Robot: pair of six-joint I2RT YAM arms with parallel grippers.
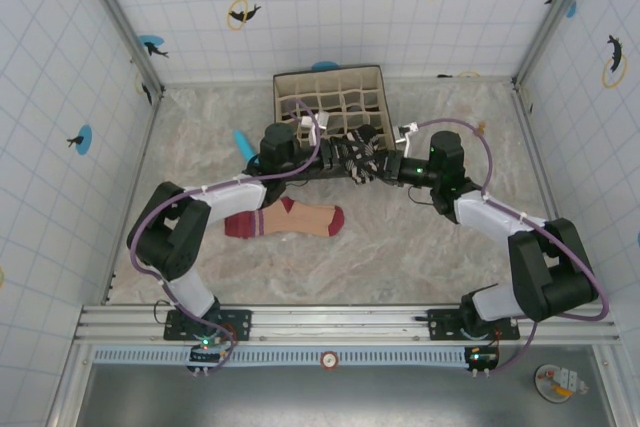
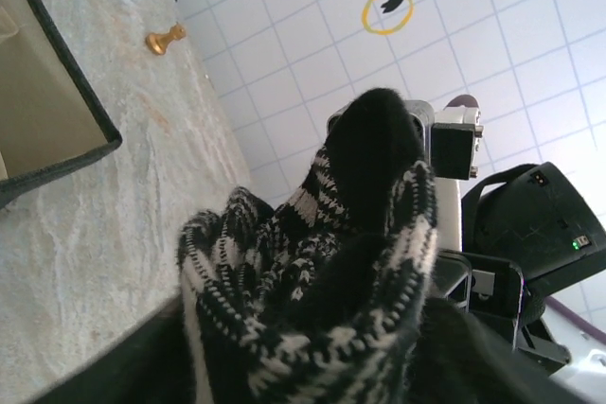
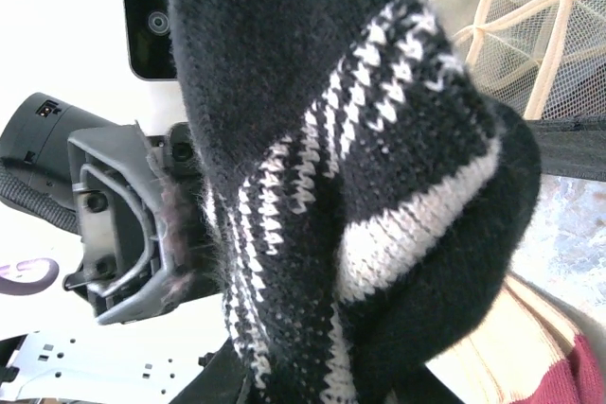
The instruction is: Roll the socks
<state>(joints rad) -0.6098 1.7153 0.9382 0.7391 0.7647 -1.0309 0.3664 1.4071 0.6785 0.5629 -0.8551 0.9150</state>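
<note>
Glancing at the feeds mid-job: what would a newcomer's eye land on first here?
The black-and-white sock is bunched up between the left gripper and the right gripper, mid-table just in front of the divided box. The peach sock lies flat on the table nearer the arm bases, not yet rolled.

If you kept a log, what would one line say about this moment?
black-and-white sock: bunched between left gripper and right gripper | grip: unclear | peach sock: flat on table, untouched
</note>
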